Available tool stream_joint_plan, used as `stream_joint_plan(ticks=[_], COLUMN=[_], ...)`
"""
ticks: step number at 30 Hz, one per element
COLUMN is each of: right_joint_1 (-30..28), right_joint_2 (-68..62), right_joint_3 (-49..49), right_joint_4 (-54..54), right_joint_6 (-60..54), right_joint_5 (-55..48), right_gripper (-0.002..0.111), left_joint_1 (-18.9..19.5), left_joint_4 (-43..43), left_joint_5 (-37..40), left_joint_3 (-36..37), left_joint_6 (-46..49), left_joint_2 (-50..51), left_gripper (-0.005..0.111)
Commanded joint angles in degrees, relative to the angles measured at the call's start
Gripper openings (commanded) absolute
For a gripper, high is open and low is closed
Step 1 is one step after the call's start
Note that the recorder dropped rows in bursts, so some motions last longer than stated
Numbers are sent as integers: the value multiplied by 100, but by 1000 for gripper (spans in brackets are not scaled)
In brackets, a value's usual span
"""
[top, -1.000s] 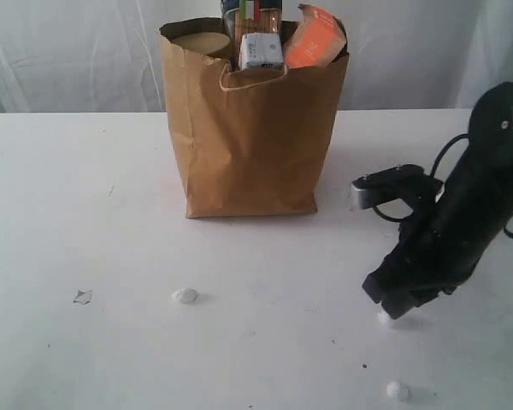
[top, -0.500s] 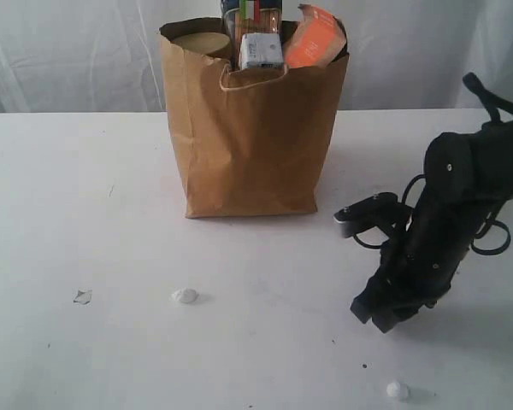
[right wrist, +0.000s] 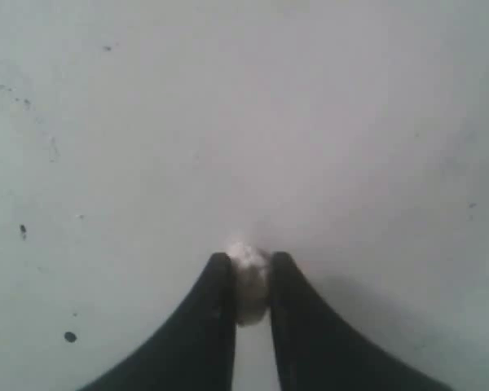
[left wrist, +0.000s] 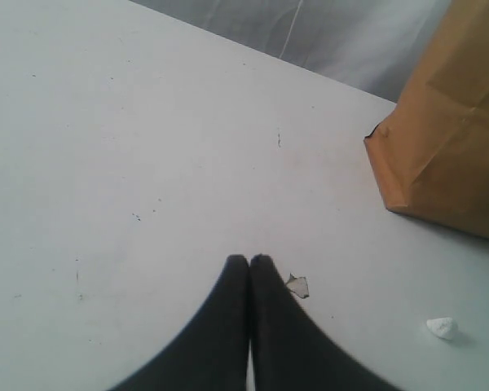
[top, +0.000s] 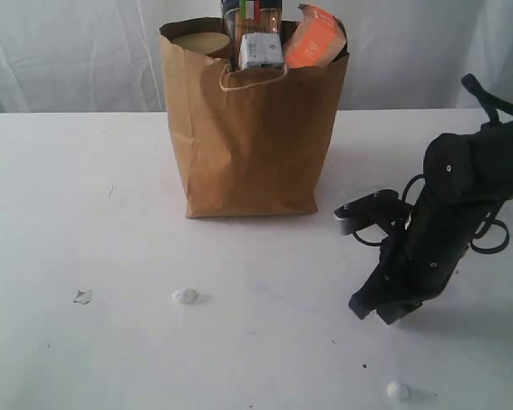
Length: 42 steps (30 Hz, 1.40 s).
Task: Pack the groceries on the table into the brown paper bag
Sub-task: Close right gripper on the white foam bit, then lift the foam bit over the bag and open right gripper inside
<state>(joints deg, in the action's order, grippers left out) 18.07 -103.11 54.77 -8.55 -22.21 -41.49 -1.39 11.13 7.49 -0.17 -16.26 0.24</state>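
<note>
The brown paper bag (top: 252, 128) stands upright at the back of the table (top: 85, 213). Groceries poke out of its top: a gold-lidded jar (top: 201, 41), the dark spaghetti packet (top: 250, 12), a small white-blue carton (top: 261, 51) and the orange-labelled pouch (top: 315, 38). The other jars are hidden. My right gripper (top: 374, 309) hangs low over the table, right of the bag, and in the right wrist view this gripper (right wrist: 248, 273) is shut on a small white crumb (right wrist: 248, 285). My left gripper (left wrist: 249, 261) is shut and empty; the bag's corner (left wrist: 448, 138) lies beyond it.
Loose bits lie on the tabletop: a white crumb (top: 185, 295) in front of the bag, another crumb (top: 398, 390) near the front edge, and a clear shard (top: 83, 296). The shard (left wrist: 297, 286) sits just beside my left fingertips, with a crumb (left wrist: 442, 327) further off.
My right arm has shifted left and drawn in. The white crumb that lay under its fingertips is still on the table and now sits between the fingers.
</note>
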Motion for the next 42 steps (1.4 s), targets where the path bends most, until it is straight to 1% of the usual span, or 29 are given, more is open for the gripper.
stream_joint_plan(ticks=[1, 10, 15, 17, 24, 29, 35, 38, 42], right_joint_1=[15, 15, 15, 15, 15, 15, 15, 15, 15], right_joint_2=[22, 186, 534, 703, 1214, 1431, 1454, 1454, 1454], right_joint_3=[-3, 8, 8, 16, 348, 685, 1216, 1469, 1750], right_joint_4=[41, 30, 22, -17, -997, -1366, -2124, -2875, -4370], right_joint_6=[30, 39, 39, 39, 8, -15, -209, -546, -1431], right_joint_5=[-115, -266, -266, -312, -599, -953, -1799, -2113, -2123], right_gripper=[9, 9, 1, 0, 0, 0, 0, 0, 0], left_joint_1=[9, 9, 9, 9, 9, 9, 9, 9, 9], left_joint_4=[55, 55, 55, 55, 55, 55, 55, 55, 55], left_joint_5=[-10, -10, -10, -10, -10, -10, -10, -10, -10], left_joint_3=[17, 17, 17, 17, 17, 17, 17, 17, 17], left_joint_6=[-31, -31, -31, -31, -31, -31, -31, -31, -31], left_joint_2=[-24, -24, -24, -24, -24, -24, -24, -24, -24], left_gripper=[0, 0, 0, 0, 0, 0, 0, 0, 0])
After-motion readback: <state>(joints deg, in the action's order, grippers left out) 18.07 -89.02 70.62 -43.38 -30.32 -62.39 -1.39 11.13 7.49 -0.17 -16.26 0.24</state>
